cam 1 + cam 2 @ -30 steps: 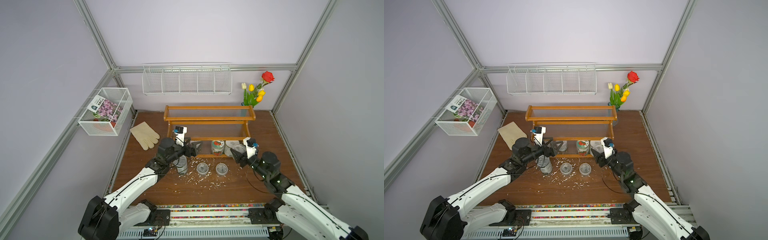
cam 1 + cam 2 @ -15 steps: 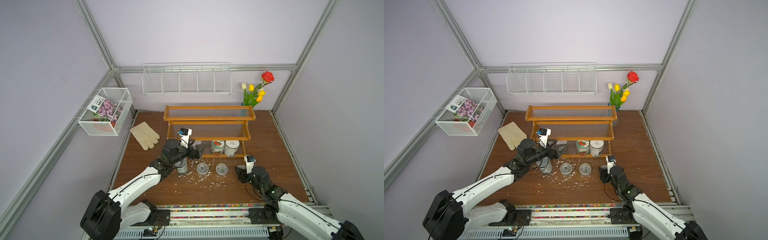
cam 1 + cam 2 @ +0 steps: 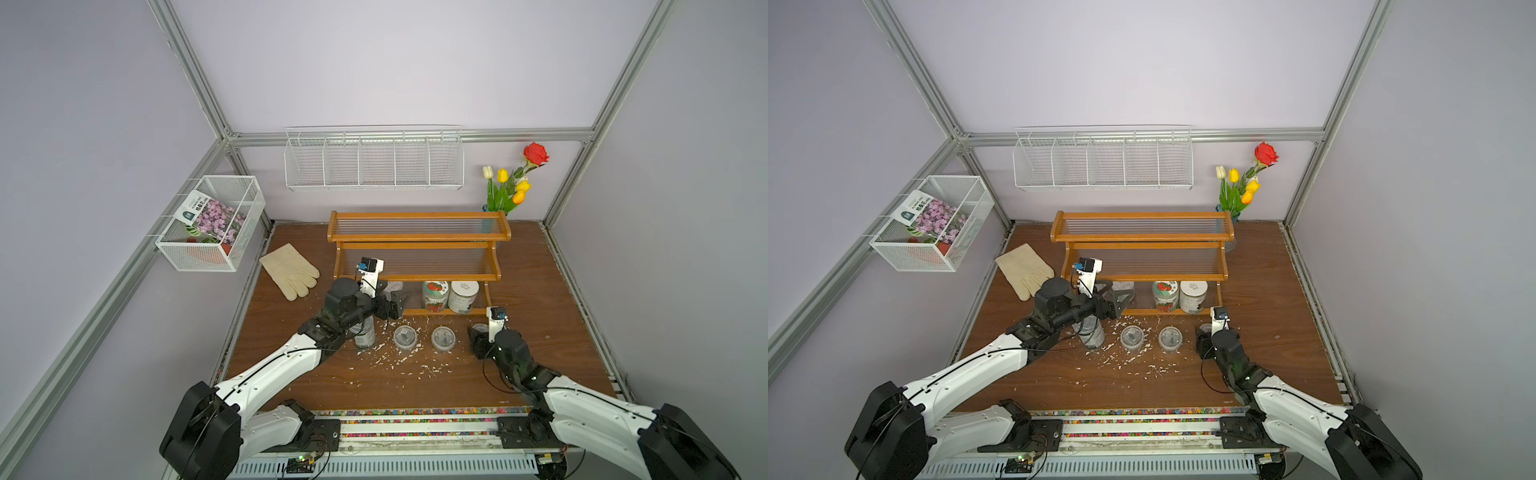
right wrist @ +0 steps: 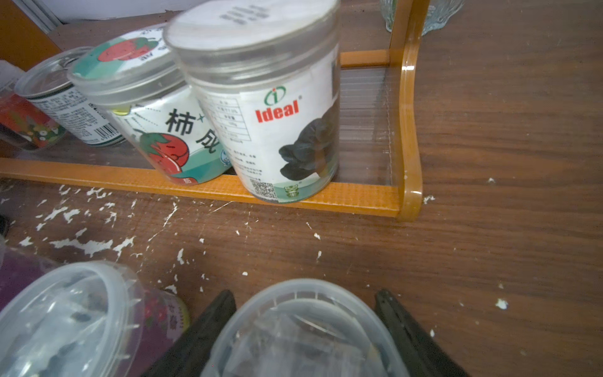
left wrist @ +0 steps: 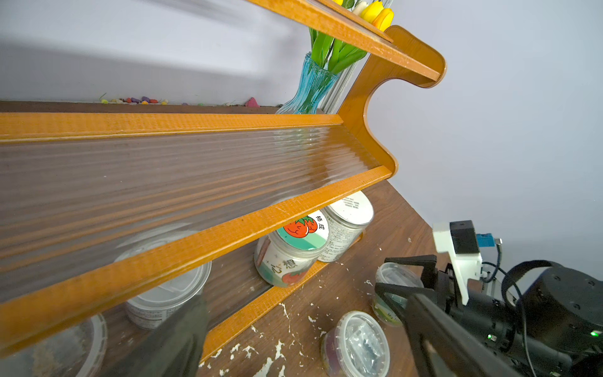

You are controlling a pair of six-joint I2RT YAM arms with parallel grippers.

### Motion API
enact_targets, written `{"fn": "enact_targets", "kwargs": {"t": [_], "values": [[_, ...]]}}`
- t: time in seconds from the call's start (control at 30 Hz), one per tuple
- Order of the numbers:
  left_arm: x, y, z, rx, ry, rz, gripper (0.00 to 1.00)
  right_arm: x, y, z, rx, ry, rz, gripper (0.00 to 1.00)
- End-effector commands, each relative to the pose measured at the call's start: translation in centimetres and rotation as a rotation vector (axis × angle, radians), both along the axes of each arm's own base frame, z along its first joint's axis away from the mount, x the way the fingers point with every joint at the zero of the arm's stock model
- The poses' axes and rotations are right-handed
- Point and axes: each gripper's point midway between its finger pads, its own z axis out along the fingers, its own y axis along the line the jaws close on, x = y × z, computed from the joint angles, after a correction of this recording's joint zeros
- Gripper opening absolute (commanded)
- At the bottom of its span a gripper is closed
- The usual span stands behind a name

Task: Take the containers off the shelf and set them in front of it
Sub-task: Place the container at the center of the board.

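Left end effector (image 3: 394, 302): jaws were spread wide and empty, at the bottom tier of the shelf (image 3: 415, 276), near a tin (image 4: 62, 94) there.
Right end effector (image 4: 303, 293): fingers flanked a tub (image 4: 303, 336) on the worktop (image 3: 540, 324) before the shelf; whether it gripped could not be told.
On the shelf: a red-fruit jar (image 3: 435, 295) and a white-lidded jar (image 3: 463, 296).
Risk, jars: both stood upright at the shelf's front edge, so a nudge could have toppled them.
Risk, reach: the low middle tier could have caught the left end effector.
Risk, retreat: a dragging finger might have shoved the tub.
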Motion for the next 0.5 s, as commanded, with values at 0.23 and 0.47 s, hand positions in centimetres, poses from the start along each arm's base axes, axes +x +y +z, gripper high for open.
{"fn": "enact_targets", "kwargs": {"t": [0.23,0.47], "values": [[0.4,2.2,-2.5,0.136,0.032,0.102,0.98,0.5,0.1,1.0,-0.017,-0.045,-0.020,0.85],[1.1,4.4,-4.5,0.262,0.105,0.213,0.97,0.7,-0.7,3.6,-0.044,-0.089,-0.048,0.94]]}}
